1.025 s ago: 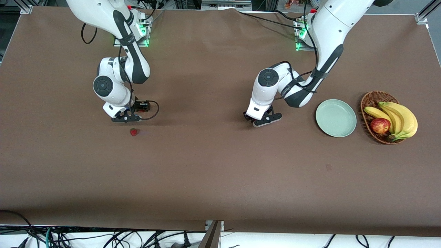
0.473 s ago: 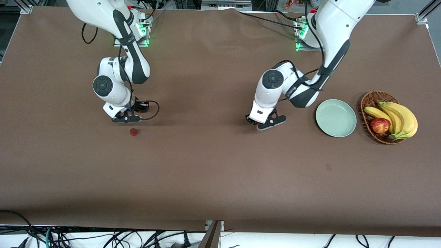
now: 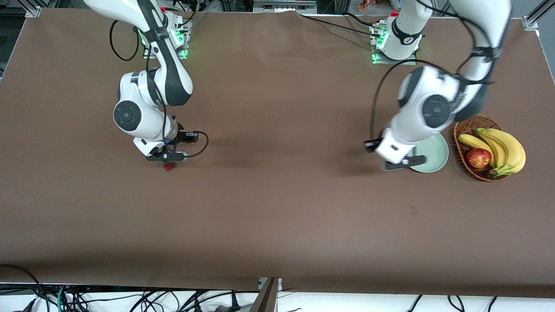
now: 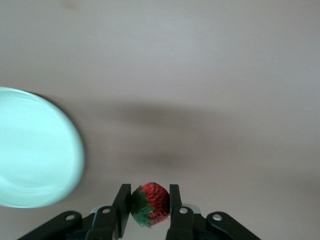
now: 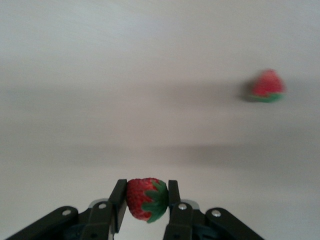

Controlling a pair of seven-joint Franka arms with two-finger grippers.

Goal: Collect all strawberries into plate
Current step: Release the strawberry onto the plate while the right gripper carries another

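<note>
Two hands are each pinching a berry. The left hand (image 4: 149,206) is gripping its berry (image 4: 149,204) over the desk beside the plate (image 3: 433,151). The right hand (image 5: 145,200) is gripping another berry (image 5: 146,198) over the desk (image 3: 277,208), near a loose berry (image 3: 168,167). Soft, bumpy berries could be slipping out or rolling off the smooth, shallow plate.

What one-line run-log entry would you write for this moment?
left gripper: shut on strawberry, by plate rim | right gripper: shut on second strawberry | third strawberry: on table
</note>
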